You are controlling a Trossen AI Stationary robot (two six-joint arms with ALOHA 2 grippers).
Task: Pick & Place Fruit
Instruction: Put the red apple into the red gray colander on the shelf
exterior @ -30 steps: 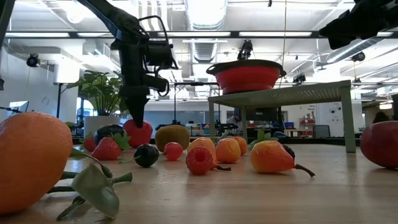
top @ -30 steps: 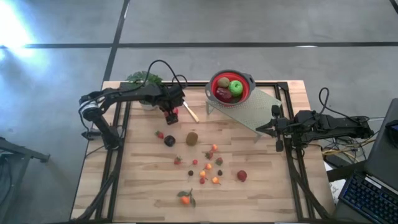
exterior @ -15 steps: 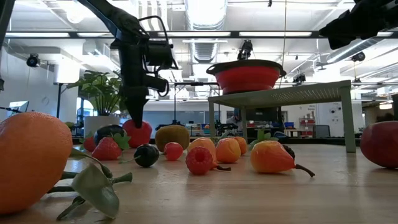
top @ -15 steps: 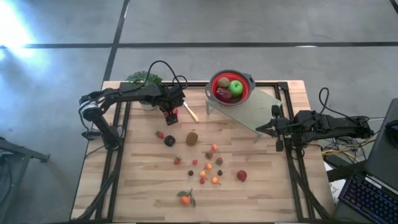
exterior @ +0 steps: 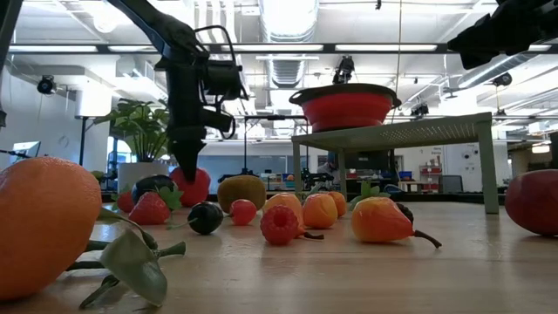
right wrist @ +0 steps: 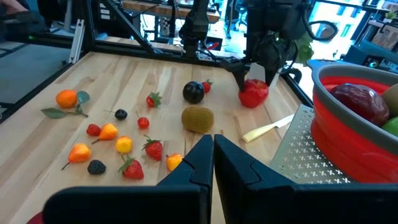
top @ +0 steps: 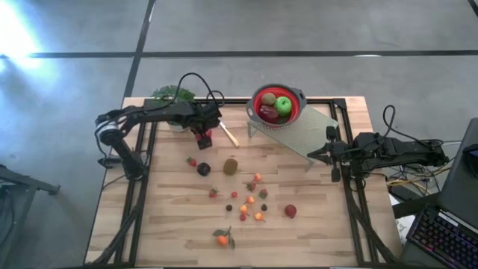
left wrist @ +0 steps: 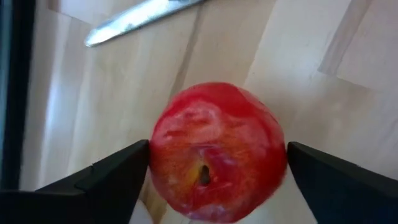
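I'm watching the slatted wooden table (top: pixel 314 224), smooth and pale, sitting under a bright ceiling-lit lab. The round red bowl (top: pixel 278 104) is resting on a perforated metal stand. Left of it, my left gripper (top: pixel 202 135) is standing spread around a glossy red apple (left wrist: pixel 217 152), fingers not clamped. My right gripper (right wrist: pixel 212 144), right of the bowl, is staying clenched empty.

Robotics lab: exposed ceiling ducts (exterior: pixel 288 22), strip lights, monitors (exterior: pixel 19 150), metal-framed benches (right wrist: pixel 149 9) behind table
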